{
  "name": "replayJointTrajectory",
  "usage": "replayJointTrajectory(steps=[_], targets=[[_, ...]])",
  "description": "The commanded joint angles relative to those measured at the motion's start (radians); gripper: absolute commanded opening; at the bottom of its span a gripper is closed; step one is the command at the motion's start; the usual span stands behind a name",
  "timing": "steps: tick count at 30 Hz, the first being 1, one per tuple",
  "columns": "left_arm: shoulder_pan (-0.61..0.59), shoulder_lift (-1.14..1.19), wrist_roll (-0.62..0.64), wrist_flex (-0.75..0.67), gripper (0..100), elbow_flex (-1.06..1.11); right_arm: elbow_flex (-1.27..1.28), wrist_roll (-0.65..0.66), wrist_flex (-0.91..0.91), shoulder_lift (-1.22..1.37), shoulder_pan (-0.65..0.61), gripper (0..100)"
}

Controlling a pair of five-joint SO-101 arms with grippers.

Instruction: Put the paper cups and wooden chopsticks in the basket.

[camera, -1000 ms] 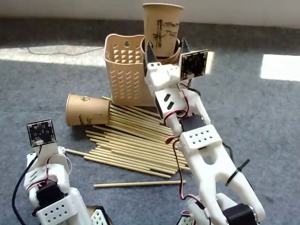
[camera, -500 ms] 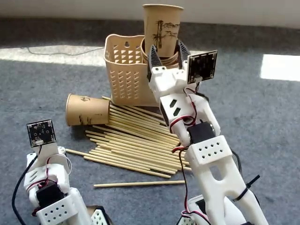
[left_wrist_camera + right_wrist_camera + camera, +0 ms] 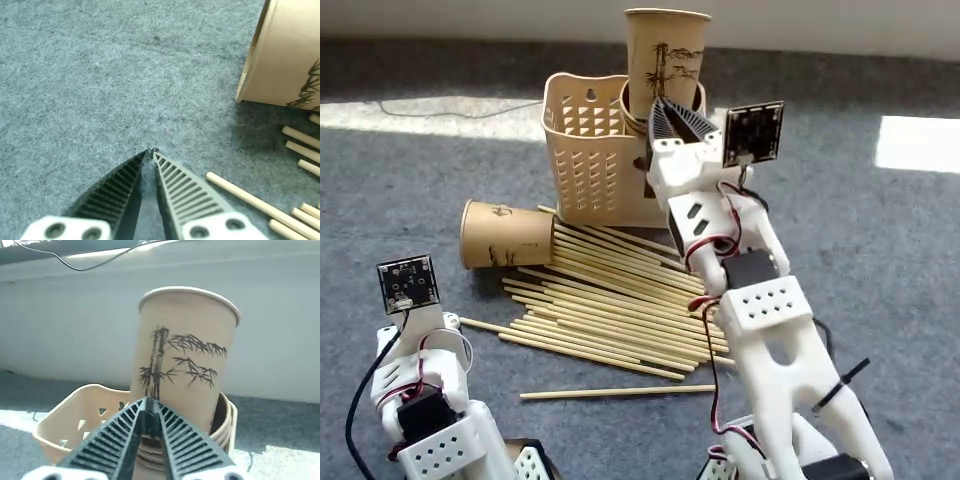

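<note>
1. Basket [image 3: 582, 150]: is standing upright on the grey carpet [image 3: 880, 260], just behind the chopstick pile.
2. Upright paper cup [image 3: 665, 58]: is sitting in a stack of nested cups [image 3: 628, 108] inside the basket and is rising well above the rim.
3. Lying paper cup [image 3: 505, 234]: is resting on its side on the carpet, near the basket's foot, with its base just beside the pile and its mouth facing away from it.
4. Wooden chopsticks [image 3: 610, 312]: are lying flat in a loose pile between the basket and the arms. 1 stray chopstick [image 3: 618, 392] is lying apart on the near side.
5. Right gripper [image 3: 678, 115]: is hovering at the cup stack, fingers pressed together and holding nothing, with its tips in front of the upright cup.
6. Left gripper [image 3: 150, 152]: is hanging low over bare carpet near the lying cup's mouth, jaws drawn narrow with the tips meeting and nothing between them.
</note>
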Motion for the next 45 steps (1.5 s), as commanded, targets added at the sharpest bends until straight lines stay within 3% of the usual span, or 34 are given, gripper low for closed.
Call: replayJointTrajectory(steps=[1, 8, 20, 40, 45], targets=[[0.018, -0.005, 0.003, -0.017, 2, 0.019, -0.054, 0.005, -0.070, 0.035, 0.022, 0.4], [0.018, -0.005, 0.002, -0.017, 2, 0.019, 0.042, 0.005, -0.019, -0.081, 0.007, 0.4], [0.018, -0.005, 0.002, -0.017, 2, 0.019, 0.048, 0.005, 0.249, -0.377, -0.050, 0.4], [0.018, -0.005, 0.002, -0.017, 2, 0.019, 0.171, 0.012, 0.993, -0.734, -0.091, 0.6], [0.018, -0.007, 0.002, -0.017, 2, 0.013, 0.308, 0.012, 1.073, -0.839, -0.090, 0.6]])
